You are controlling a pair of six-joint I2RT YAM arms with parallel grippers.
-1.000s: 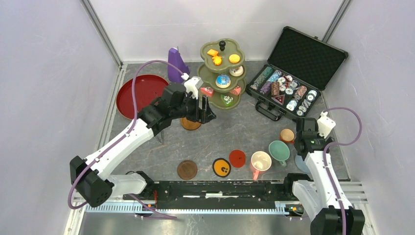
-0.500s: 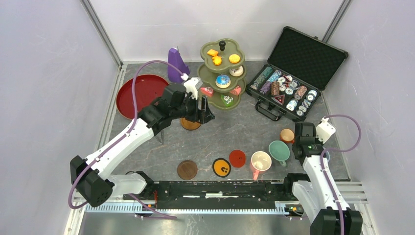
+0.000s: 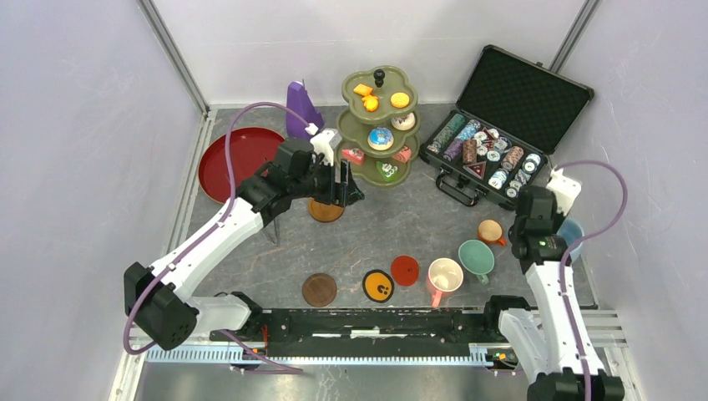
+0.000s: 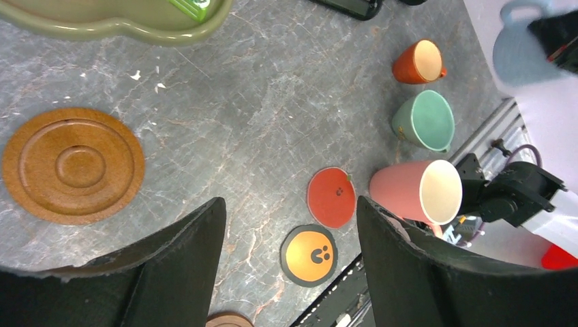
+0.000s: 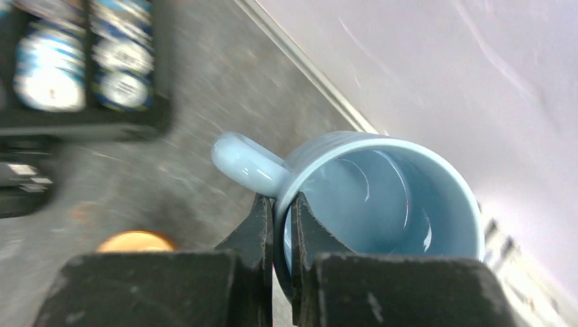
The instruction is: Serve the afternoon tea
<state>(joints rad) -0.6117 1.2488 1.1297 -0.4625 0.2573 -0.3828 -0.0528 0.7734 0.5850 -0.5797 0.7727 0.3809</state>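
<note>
One blue mug (image 5: 382, 197) is pinched by its rim in the right gripper (image 5: 281, 210).

Glossy blue mug (image 5: 382, 197), wooden coaster (image 4: 73, 165)

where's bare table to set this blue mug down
Bare patch in the middle, bordered by the stand, the wooden coaster, the red coaster and the case. Crowded at front right around the pink mug and teal mug.

grey table (image 3: 401, 224), four mugs (image 3: 444, 275), coasters (image 3: 319, 290), green stand (image 3: 354, 124), red tray (image 3: 238, 160), chip case (image 3: 522, 92)
</note>
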